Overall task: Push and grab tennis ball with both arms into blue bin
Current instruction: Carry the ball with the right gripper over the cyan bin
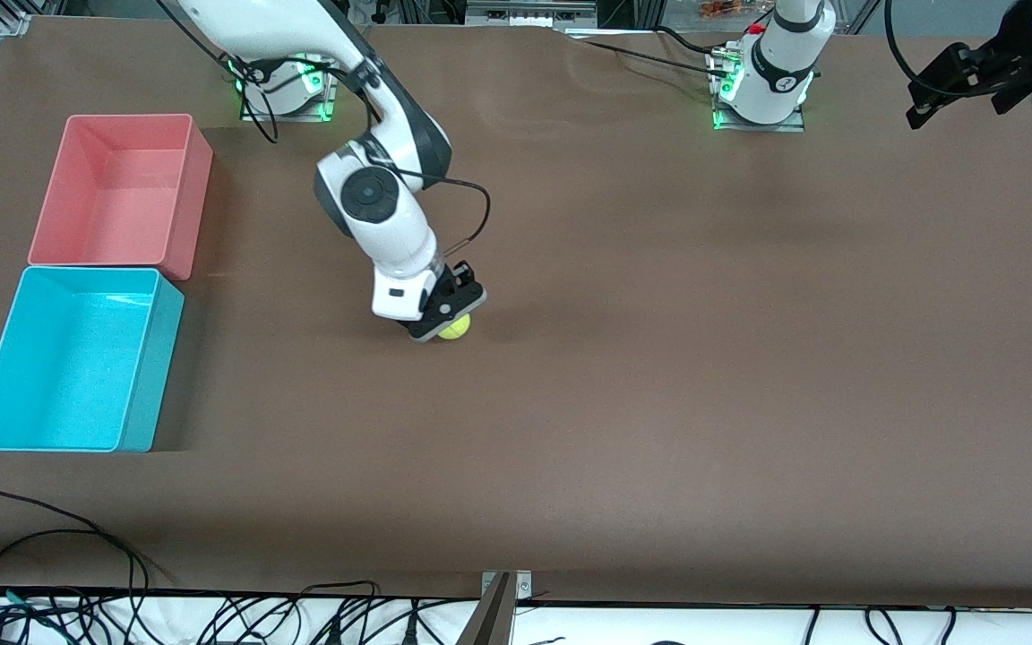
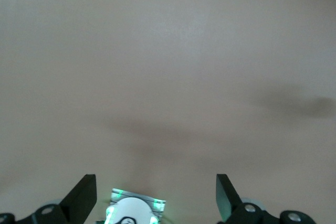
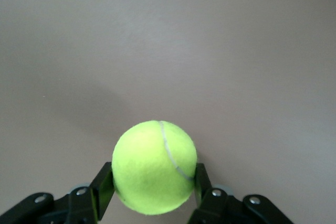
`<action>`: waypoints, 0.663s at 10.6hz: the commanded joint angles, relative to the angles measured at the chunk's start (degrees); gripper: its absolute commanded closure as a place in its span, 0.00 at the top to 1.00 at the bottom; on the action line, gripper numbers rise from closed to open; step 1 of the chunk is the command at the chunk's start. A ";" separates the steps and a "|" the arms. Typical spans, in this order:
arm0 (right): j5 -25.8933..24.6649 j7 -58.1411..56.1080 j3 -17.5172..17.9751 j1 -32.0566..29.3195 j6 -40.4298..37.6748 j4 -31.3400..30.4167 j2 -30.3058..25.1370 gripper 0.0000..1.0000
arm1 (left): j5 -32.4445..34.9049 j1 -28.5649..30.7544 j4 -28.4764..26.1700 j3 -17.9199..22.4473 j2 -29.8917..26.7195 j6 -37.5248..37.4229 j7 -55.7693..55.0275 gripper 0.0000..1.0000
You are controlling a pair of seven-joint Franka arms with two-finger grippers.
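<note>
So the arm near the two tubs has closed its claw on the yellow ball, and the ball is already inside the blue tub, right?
Not quite. The right gripper is shut on the tennis ball, but the ball is held above the brown table, apart from the blue bin. The front view shows this.

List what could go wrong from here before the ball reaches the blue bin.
1. The right gripper is shut on the tennis ball only by its fingertips, low on the round ball; it may squirt out on the way.
2. The pink bin touches the blue bin, so a poorly aimed drop could land in the wrong tub.
3. The left gripper waits open, high over its own end of the table, too distant to stop a rolling ball.
</note>
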 commanded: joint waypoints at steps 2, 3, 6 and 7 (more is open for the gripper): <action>0.72 -3.77 -5.30 -2.92 -13.42 -1.45 -10.68 0.53 | -1.21 0.01 5.05 0.23 6.18 -0.16 -4.84 1.00; 0.72 -6.05 -7.42 -2.92 -15.55 -1.80 -12.61 0.53 | -0.94 0.01 5.14 0.05 7.15 0.20 -4.66 1.00; 0.72 -22.44 -18.65 -2.92 -21.97 -5.21 -18.06 0.53 | -1.55 0.28 5.23 0.14 7.69 0.21 -5.10 1.00; 0.72 -26.94 -22.69 -2.92 -22.25 -8.02 -20.52 0.53 | -1.64 0.36 5.23 0.14 7.78 0.21 -5.10 1.00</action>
